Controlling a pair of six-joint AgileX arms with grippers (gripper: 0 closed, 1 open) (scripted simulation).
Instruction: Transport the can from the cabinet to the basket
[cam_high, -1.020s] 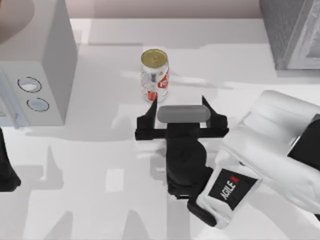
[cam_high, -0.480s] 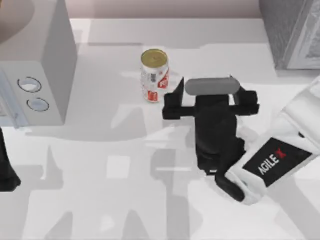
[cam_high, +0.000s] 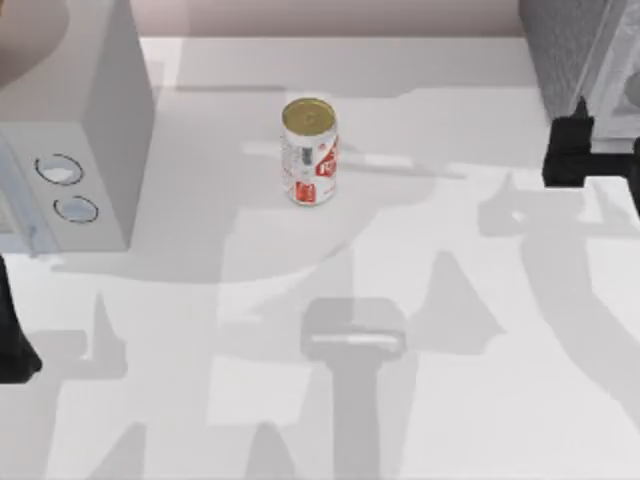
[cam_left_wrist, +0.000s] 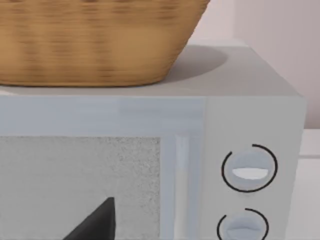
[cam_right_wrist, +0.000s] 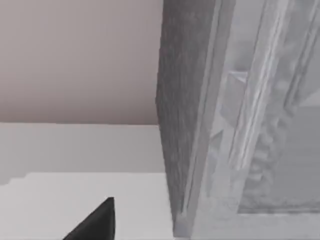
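Can (cam_high: 309, 150): standing upright on the table, far centre, ungripped.
Right gripper (cam_high: 590, 160): hanging at the cabinet (cam_high: 580, 65), far right; finger spread cannot be told.
Left arm (cam_high: 12, 335): sitting parked left.

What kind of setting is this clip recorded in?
Probably a rendered kitchen-style tabletop: a grey microwave-like box with two dials and a wicker basket on top, a grey cabinet at the table's right, and a drink can standing on the white table.

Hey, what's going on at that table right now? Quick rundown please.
Right gripper at the table's right edge by the cabinet. Left arm parked at left edge. Can upright on the table, untouched. Nothing near it.
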